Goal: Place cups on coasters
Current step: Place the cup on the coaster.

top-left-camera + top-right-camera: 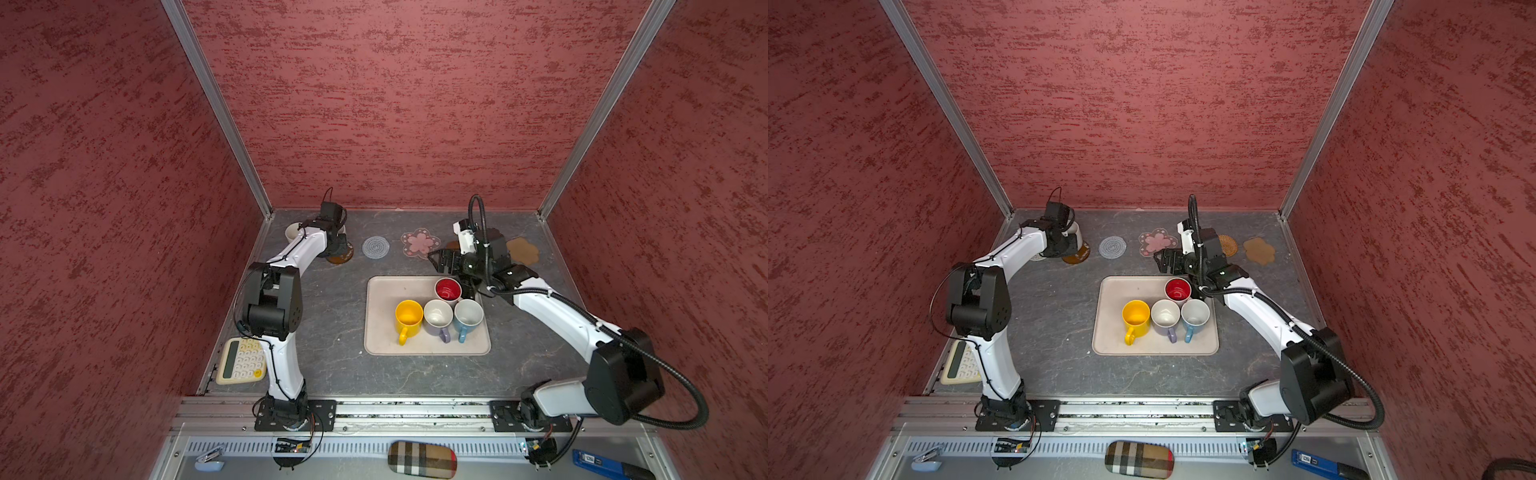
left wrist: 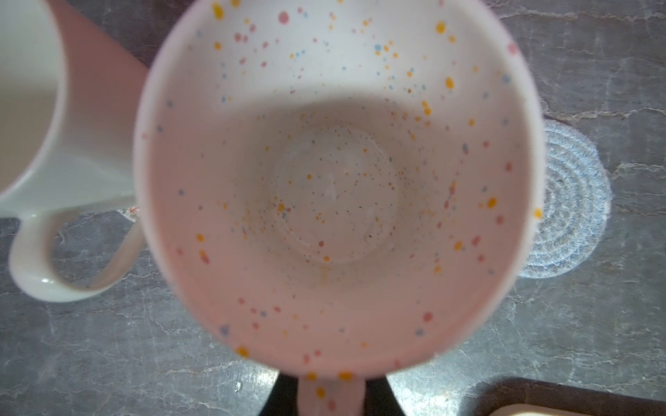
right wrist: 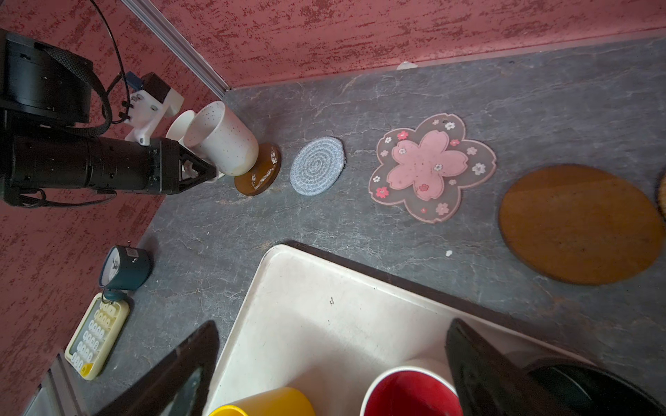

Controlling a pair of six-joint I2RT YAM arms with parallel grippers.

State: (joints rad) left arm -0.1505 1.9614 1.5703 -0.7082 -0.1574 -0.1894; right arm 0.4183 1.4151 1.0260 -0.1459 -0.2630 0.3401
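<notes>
Red textured walls [image 1: 374,104] enclose a grey marbled tabletop [image 1: 332,316]. At the far left corner, my left gripper [image 3: 211,174] is clamped narrowly on the handle of a speckled white mug [image 3: 221,138]. The mug tilts, and its lower edge seems to touch a brown disc coaster [image 3: 261,173]. Just to the left of it stands a plain white mug [image 1: 293,232].

Along the far edge lie more coasters, all bare:
- a grey woven round [image 1: 375,247]
- a pink flower coaster [image 1: 420,243]
- a second brown disc [image 3: 580,223]
- a tan rattan round [image 1: 1228,245]
- a lobed cork mat [image 1: 524,250]

Nearer me, a beige tray [image 1: 382,332] holds four upright mugs. A yellow mug [image 1: 409,318], a lavender mug [image 1: 438,318] and a light blue mug [image 1: 468,316] stand in a row. A white mug with red inside [image 1: 448,289] stands behind them.

My right gripper [image 3: 333,335] hangs over the tray's far edge beside the red-lined mug, its jaws spread wide and holding nothing.
</notes>
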